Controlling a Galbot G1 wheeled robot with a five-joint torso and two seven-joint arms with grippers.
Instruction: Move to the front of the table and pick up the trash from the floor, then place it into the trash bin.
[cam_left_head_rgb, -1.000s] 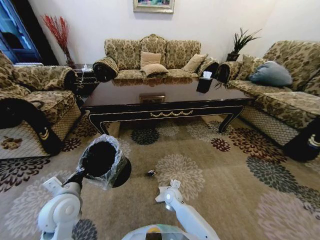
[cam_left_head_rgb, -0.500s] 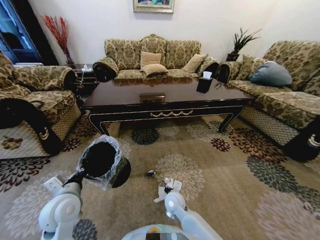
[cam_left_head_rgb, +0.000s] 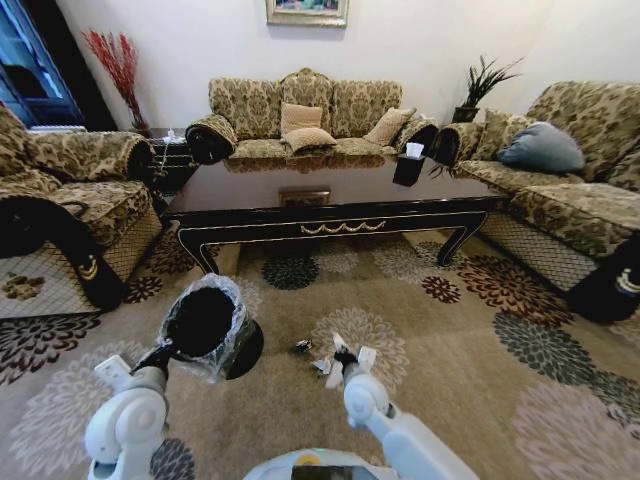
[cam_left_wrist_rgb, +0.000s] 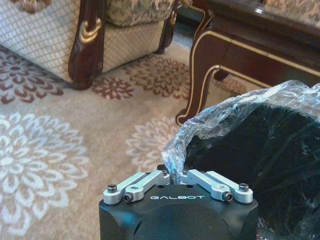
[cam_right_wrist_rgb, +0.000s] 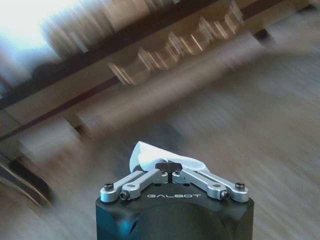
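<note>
My left gripper (cam_left_head_rgb: 160, 353) is shut on the rim of the trash bin (cam_left_head_rgb: 203, 322), a small black bin lined with crinkly clear plastic, and holds it tilted above the carpet at the lower left. The left wrist view shows the gripper (cam_left_wrist_rgb: 173, 173) pinching the bag edge of the bin (cam_left_wrist_rgb: 260, 155). To the right of the bin, my right gripper (cam_left_head_rgb: 342, 364) is shut on the white tissue trash (cam_left_head_rgb: 324, 366). That tissue (cam_right_wrist_rgb: 150, 156) sticks out past the closed gripper (cam_right_wrist_rgb: 168, 168). A tiny dark scrap (cam_left_head_rgb: 303, 346) lies on the carpet between them. The table (cam_left_head_rgb: 340, 228) stands ahead.
Patterned sofas surround the table: an armchair (cam_left_head_rgb: 70, 215) on the left, a couch (cam_left_head_rgb: 300, 115) behind, another (cam_left_head_rgb: 560, 190) on the right. A black tissue box (cam_left_head_rgb: 408, 168) sits on the tabletop. Open flowered carpet (cam_left_head_rgb: 470, 350) lies in front of the table.
My right arm has swung forward and up with the tissue, its gripper now closer to the bin's height. The left arm with the bin shifted only slightly.
</note>
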